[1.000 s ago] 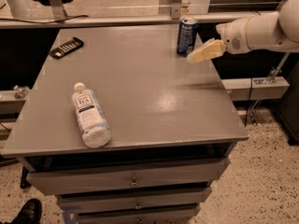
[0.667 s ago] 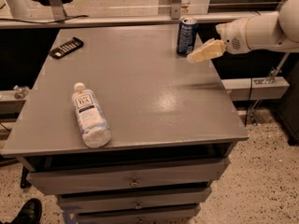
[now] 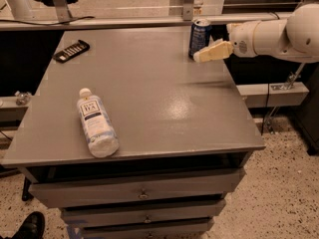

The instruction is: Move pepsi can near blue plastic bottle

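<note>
Camera view: grey table [image 3: 164, 98] with drawers under it.
Bottle [image 3: 95, 123]: lies on its side near the front left edge.
Gripper [image 3: 213, 52]: low over the far right edge; open or closed, I cannot tell.
Can [image 3: 199, 36]: stands upright at the far right, just beside the gripper, well apart from the bottle.
Handling: the can is probably light, thin-walled and smooth, so a little slippery. It should be held around the middle of its body, gently, so that it does not dent.

gripper [image 3: 212, 52] edged slightly left, closer to the pepsi can [image 3: 200, 34] — now just beside its lower right
</note>
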`<state>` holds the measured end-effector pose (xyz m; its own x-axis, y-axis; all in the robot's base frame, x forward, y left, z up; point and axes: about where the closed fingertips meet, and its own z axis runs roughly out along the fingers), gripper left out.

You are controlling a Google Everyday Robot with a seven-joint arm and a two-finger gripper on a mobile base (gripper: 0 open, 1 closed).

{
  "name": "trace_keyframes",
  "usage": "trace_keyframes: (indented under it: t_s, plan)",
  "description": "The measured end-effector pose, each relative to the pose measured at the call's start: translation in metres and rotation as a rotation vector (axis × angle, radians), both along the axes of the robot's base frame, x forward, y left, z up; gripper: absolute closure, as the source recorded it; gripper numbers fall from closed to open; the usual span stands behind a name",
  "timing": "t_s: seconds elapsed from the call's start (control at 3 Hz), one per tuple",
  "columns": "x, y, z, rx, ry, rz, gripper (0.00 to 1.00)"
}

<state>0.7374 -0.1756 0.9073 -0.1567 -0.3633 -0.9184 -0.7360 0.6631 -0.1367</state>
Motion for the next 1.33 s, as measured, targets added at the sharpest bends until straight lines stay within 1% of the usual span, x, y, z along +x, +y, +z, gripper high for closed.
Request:
trace_keyframes:
  t_s: [0.33,0.67,1.0,1.33]
  plan:
    - [0.024,0.001,-0.007,0.041,-0.027,-0.025,0.0]
    - [0.048,0.003,-0.019,0.075,-0.033,-0.051,0.0]
    - [0.066,0.012,-0.025,0.117,-0.028,-0.067,0.0]
    - [0.075,0.022,-0.031,0.142,-0.023,-0.066,0.18]
